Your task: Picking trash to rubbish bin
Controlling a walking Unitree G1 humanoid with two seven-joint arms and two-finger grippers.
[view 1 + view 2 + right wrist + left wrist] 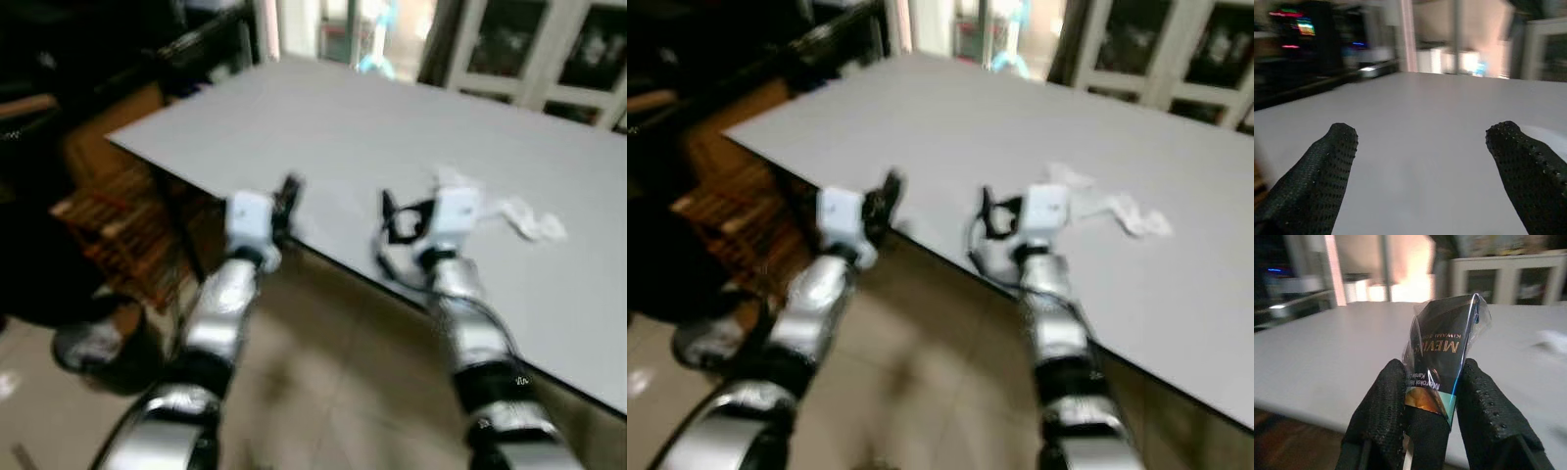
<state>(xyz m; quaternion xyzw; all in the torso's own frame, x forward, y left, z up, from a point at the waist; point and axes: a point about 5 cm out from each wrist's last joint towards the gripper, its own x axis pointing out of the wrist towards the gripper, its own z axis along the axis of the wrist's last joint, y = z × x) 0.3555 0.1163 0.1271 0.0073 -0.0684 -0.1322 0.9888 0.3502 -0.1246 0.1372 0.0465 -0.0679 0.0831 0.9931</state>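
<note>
A dark, shiny plastic wrapper (pixel 1442 357) with gold lettering is pinched between the two black fingers (pixel 1382 411) of my left gripper (pixel 287 201), which is shut on it at the near edge of the grey table (pixel 392 127). My right gripper (pixel 1422 147) is open above the tabletop, its fingers (pixel 1327 161) wide apart with nothing between them; it shows in the head view as right gripper (pixel 397 220). Crumpled white paper (pixel 529 220) lies on the table just right of the right gripper.
The table's near edge runs diagonally from upper left to lower right. A wooden crate or rack (pixel 108 215) and dark furniture stand at the left. A dark round object (pixel 98 348) sits on the tiled floor at lower left. White cabinets (pixel 549 49) stand behind.
</note>
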